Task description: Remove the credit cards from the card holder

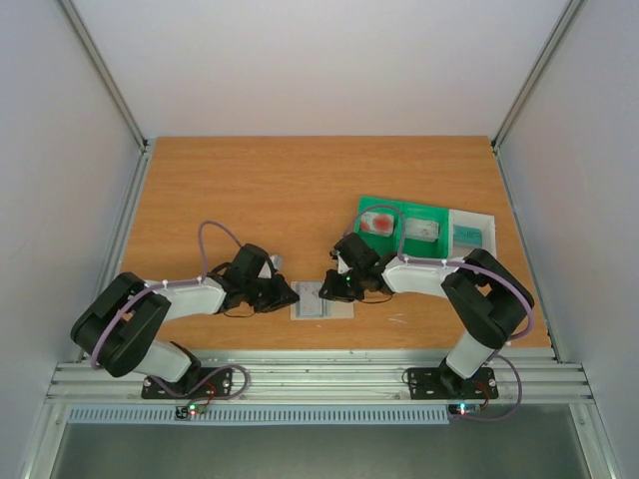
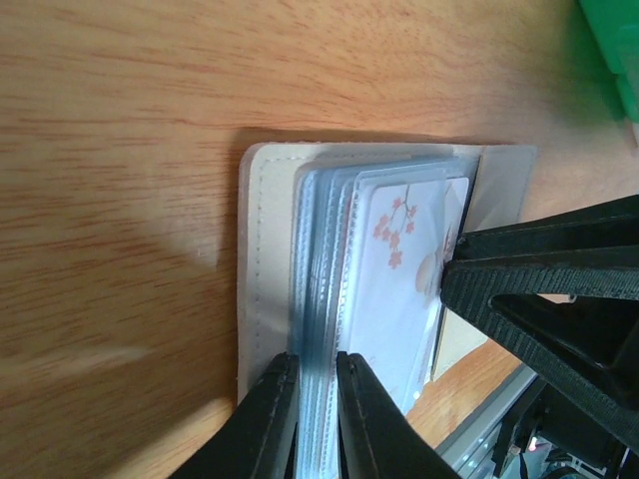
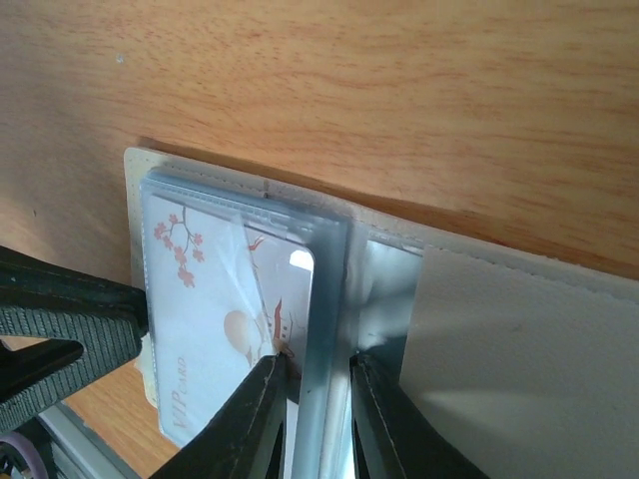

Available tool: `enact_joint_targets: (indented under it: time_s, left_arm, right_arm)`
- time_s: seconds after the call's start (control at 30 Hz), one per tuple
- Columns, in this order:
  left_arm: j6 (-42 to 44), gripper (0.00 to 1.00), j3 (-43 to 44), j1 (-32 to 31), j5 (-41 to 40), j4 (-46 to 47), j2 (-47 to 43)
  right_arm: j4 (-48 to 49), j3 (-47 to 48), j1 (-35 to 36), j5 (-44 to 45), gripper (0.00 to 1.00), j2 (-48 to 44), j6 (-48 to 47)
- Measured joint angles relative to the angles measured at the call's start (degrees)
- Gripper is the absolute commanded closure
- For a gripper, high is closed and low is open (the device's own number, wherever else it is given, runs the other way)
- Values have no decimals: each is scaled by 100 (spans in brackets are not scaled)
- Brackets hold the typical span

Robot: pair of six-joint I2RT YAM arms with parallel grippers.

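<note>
top external view: a flat, pale blue-grey translucent plastic card holder [image 1: 321,301] lies open on the wooden worktop [image 1: 250,190] near its front edge, between the two arms; left hand [image 2: 318,369] is clenched on the edge of its sleeve stack; right hand [image 3: 319,367], part open, straddles the opposite sleeve edge; a white card [image 3: 200,299] with red blossoms shows through the top pocket
</note>
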Motion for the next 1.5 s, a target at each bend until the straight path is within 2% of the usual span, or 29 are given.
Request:
enact_joint_targets:
  time_s: [0.23,0.4,0.63,0.77,1.1,1.5]
  left_arm:
    - [4,88,0,0,-70,-46,13]
    - [70,88,0,0,-90,-74,37]
    - [129,89,2,0,-111,-85,48]
    - [129,89,2,0,-116,-81,57]
    - [122,88,2,-9,-168,-116,15]
    - [129,88,44,-24,-238,-249,-9]
  right_arm:
    - [4,55,0,-20,89,61,-7]
    - [-2,72,0,15,90,61,-55]
    - [-175,0,-28,221,89,-125,-83]
    - [-234,-103,-98,264,84,-264,-76]
    - [-15,-179,-127,-24,77,-308,74]
    - [516,-197,-129,-439,78,52,269]
